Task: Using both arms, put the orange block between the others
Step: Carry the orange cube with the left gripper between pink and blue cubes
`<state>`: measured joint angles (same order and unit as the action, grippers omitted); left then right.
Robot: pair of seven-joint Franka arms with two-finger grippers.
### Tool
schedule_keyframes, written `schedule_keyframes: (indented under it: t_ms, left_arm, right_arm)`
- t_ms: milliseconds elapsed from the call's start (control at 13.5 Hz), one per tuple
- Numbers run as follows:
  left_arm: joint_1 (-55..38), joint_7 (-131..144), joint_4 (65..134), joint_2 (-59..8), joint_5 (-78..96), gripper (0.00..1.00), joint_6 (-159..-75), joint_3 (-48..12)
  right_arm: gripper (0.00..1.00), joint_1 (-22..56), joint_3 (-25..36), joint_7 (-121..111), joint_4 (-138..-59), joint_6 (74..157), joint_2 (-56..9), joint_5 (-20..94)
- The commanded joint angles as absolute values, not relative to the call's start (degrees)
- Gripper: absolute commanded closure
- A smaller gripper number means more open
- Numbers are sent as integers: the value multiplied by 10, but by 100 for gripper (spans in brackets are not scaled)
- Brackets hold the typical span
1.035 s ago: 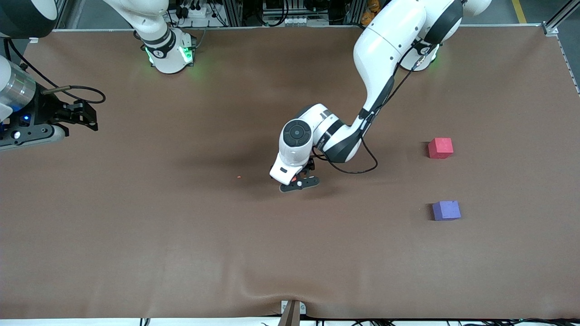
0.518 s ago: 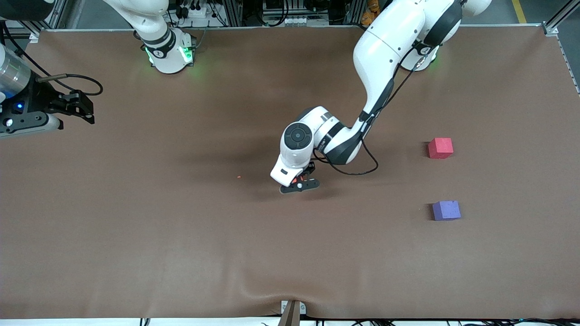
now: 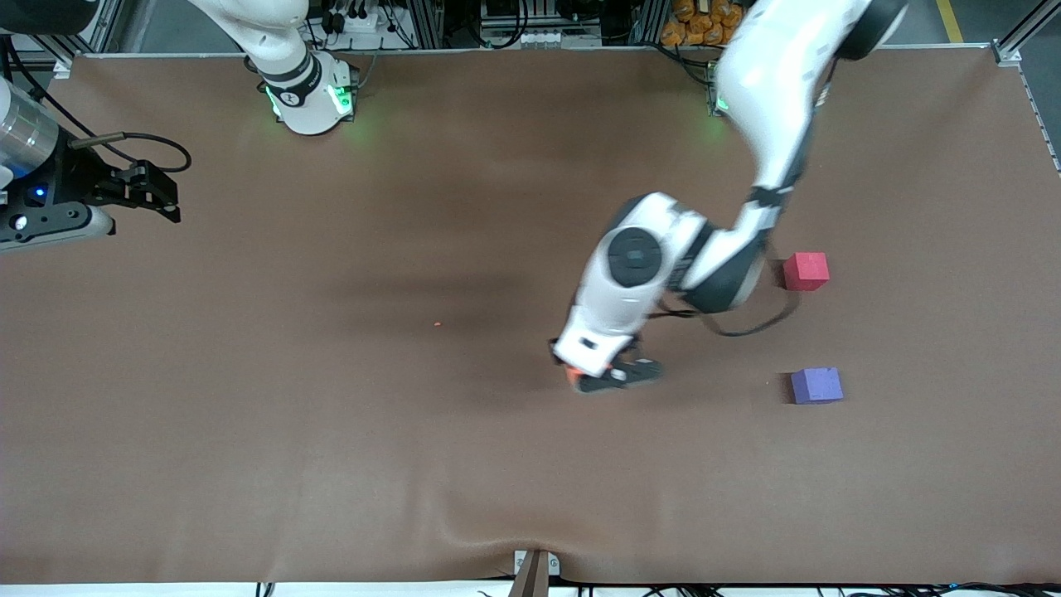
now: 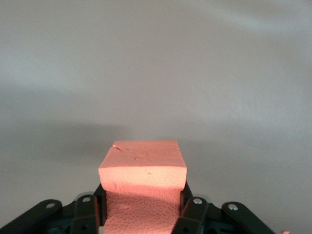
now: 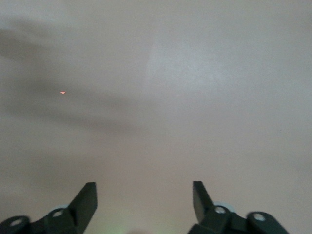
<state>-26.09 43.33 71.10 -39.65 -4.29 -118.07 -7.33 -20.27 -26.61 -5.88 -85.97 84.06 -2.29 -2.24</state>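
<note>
The orange block sits clamped between the fingers of my left gripper, which is shut on it. In the front view only a sliver of the orange block shows under the left gripper, which hangs over the brown mat between the table's middle and the purple-blue cube. The pinkish-red cube lies farther from the front camera than the purple-blue one, with a gap between them. My right gripper waits at the right arm's end of the table; the right gripper is open and empty.
A tiny orange crumb lies on the brown mat near the table's middle. The mat has a raised wrinkle close to the front edge. The left arm's forearm and cable pass close beside the pinkish-red cube.
My left gripper has shut on the orange block and carried it from the table's middle toward the two cubes. The right arm has barely shifted.
</note>
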Motion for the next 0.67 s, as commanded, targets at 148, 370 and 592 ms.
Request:
schedule_keyframes:
  t_ms: [148, 370, 592]
  left_arm:
    - [-156, 266, 753, -309, -50, 100, -1074, -84]
    - [-88, 159, 816, -264, -50, 100, -1053, -85]
    - [-23, 93, 889, -234, -51, 100, -1058, -86]
  right_arm:
    - [0, -62, -89, -54, -862, 809, 15, 8]
    - [0, -10, -22, -53, -863, 816, 13, 12]
    - [0, -12, -21, -52, -864, 821, 13, 12]
